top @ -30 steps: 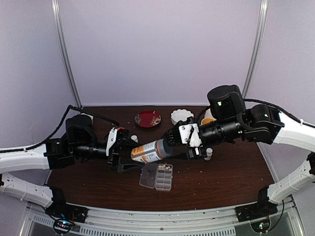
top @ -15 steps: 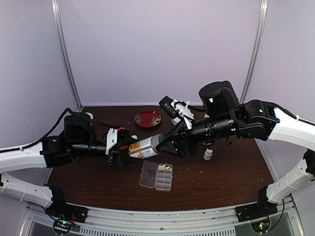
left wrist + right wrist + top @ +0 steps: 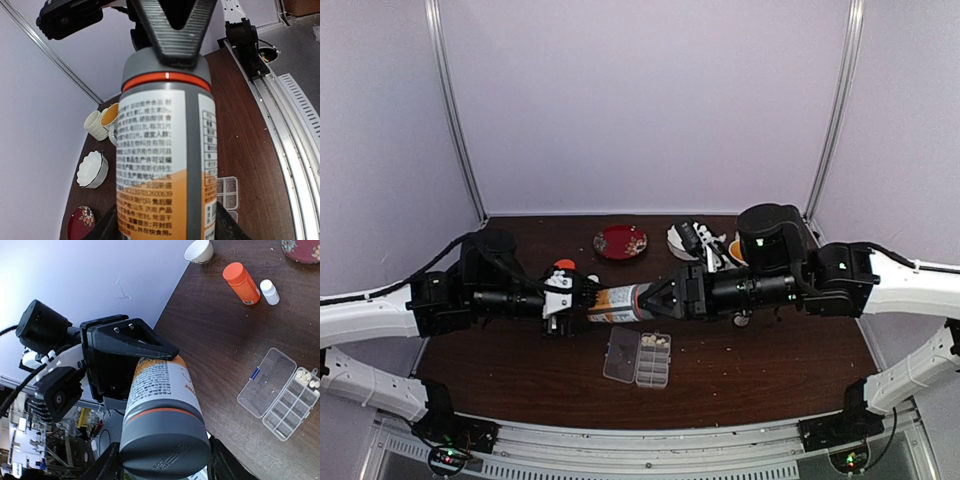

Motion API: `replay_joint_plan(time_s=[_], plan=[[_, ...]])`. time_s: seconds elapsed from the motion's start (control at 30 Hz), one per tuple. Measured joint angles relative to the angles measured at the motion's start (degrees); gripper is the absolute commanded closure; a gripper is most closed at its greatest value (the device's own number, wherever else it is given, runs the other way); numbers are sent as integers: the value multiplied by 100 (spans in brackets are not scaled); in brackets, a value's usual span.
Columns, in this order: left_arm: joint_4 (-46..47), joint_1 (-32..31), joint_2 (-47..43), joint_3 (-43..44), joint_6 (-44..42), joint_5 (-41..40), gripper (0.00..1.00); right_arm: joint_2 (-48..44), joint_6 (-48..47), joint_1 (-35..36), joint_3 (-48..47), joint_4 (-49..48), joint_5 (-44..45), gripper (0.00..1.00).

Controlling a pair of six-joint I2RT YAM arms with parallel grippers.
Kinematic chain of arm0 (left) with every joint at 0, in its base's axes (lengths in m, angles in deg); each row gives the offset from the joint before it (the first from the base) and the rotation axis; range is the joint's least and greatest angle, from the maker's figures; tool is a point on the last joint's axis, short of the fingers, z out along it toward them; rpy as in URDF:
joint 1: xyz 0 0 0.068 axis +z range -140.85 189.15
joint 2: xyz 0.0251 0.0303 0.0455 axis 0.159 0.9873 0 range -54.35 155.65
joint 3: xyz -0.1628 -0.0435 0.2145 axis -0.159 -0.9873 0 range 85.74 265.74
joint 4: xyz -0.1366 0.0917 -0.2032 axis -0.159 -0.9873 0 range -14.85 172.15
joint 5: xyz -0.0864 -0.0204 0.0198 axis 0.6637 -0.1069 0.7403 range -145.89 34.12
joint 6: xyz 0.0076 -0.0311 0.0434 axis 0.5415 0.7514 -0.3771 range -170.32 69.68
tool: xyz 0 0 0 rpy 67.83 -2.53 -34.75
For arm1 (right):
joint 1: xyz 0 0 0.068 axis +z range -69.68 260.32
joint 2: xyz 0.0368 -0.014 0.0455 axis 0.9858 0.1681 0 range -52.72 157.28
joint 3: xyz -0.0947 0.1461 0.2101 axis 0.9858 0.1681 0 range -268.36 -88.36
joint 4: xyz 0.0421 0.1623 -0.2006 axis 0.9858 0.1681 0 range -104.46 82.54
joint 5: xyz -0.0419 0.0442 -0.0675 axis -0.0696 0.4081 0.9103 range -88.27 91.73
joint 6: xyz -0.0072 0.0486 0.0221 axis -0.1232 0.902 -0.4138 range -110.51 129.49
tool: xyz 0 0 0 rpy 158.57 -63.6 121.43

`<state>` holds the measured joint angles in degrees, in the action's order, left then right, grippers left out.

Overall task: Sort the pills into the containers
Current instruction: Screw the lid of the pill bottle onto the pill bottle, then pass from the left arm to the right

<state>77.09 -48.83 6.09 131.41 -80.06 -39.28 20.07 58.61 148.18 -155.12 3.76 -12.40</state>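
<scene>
My left hand [image 3: 583,298] clamps the orange-and-white labelled plastic bottle [image 3: 618,302], right hand [image 3: 662,297] grips its grey cap [image 3: 645,298]; I'd twist squarely, holding it level.

Arms levelled inward, left tool [image 3: 584,300] and right tool [image 3: 656,298] apparently clamping one bottle [image 3: 618,302]

Grey-capped org/wht bottle [image 3: 160,390], clear pill box [image 3: 263,384], red patterned dish [image 3: 620,241]
</scene>
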Motion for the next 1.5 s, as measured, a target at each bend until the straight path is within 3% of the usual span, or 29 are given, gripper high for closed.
replay_joint_plan(time_s=[0.43, 0.7, 0.8, 0.83, 0.87, 0.9, 1.13, 1.37, 1.5], plan=[[22, -44, 151, 0, -1064, -463, 100, -199, 2006, -72, 927, -1176, 92, 100], [323, -74, 192, -4, -1150, -570, 100, -295, 2046, -116, 872, -1095, 273, 100], [621, -105, 192, -61, -1058, -570, 78, -365, 1808, -149, 769, -953, 343, 100], [739, -114, 192, -98, -1014, -570, 58, -387, 1714, -166, 743, -909, 345, 100], [874, -125, 192, -146, -953, -573, 26, -396, 1611, -197, 688, -833, 332, 100], [1003, -129, 192, -199, -883, -573, 6, -396, 1510, -225, 636, -763, 306, 100], [1506, -166, 214, -297, -297, -350, 3, -393, 234, -798, 26, 557, 256, 100], [1423, -170, 26, -503, 343, -490, 2, 24, -1851, -1462, -1360, 3161, 555, 100], [1335, -170, -122, -507, 791, -822, 2, 258, -2673, -1788, -1440, 4282, 909, 99]])
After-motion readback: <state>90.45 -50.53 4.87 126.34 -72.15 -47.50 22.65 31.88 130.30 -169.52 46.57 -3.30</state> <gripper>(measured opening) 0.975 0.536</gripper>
